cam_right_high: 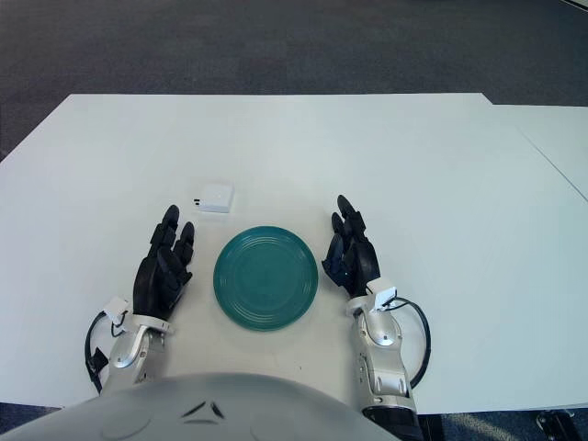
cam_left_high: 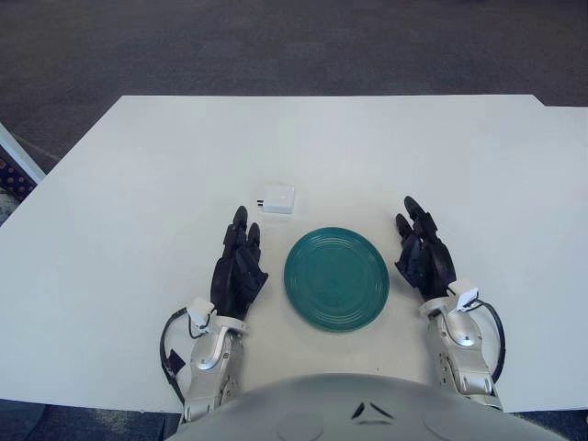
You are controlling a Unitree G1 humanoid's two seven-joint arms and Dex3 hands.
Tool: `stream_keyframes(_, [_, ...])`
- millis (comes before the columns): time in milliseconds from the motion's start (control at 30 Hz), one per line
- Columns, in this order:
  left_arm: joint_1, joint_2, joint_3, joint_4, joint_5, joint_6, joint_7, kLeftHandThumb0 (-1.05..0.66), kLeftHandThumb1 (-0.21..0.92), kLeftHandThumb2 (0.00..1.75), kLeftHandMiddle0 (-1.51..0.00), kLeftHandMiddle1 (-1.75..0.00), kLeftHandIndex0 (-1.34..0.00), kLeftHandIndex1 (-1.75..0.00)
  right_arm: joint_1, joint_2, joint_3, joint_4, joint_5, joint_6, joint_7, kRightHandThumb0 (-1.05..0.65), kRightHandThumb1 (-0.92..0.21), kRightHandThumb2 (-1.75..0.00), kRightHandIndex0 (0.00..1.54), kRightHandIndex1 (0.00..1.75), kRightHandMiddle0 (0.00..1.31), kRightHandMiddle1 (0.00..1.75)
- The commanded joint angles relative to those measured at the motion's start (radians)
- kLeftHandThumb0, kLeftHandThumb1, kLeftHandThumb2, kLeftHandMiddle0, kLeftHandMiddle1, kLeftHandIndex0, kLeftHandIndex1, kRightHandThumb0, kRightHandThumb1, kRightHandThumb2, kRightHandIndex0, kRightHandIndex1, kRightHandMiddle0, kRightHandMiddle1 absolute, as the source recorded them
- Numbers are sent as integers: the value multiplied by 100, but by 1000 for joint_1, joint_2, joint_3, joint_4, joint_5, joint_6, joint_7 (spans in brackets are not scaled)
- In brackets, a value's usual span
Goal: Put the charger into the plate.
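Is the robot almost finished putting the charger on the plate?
Not yet, nothing looks done. The white charger lies on the table, beyond the teal plate, which holds nothing. The left hand and right hand show open on either side of the plate. Picking up and placing are both left.

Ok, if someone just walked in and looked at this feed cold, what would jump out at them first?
Probably the teal plate, bare, in the near middle of the white table, flanked by the two dark hands: the left robot hand on its left and the right robot hand on its right, both with fingers extended and holding nothing. Next, the small white charger lying just beyond the plate's far-left edge, apart from it.
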Motion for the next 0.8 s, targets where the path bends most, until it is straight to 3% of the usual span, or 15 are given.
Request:
stream_keyframes(0, [13, 1, 18, 27, -47, 61, -17, -105, 92, 96, 0, 0, 0, 0, 39, -1, 1, 66, 0, 73, -3, -87, -92, -95, 10, 0, 0, 25])
stream_keyframes(433, [26, -16, 30, -33, -99, 147, 6, -105, 92, 91, 0, 0, 0, 0, 44, 9, 1, 51, 6, 93, -10, -87, -92, -95, 11, 0, 0, 26])
stream_keyframes(767, [28, -19, 49, -41, -207, 167, -65, -105, 92, 86, 0, 0, 0, 0, 44, 9, 3, 55, -1, 79, -14, -86, -92, -95, 12, 0, 0, 25])
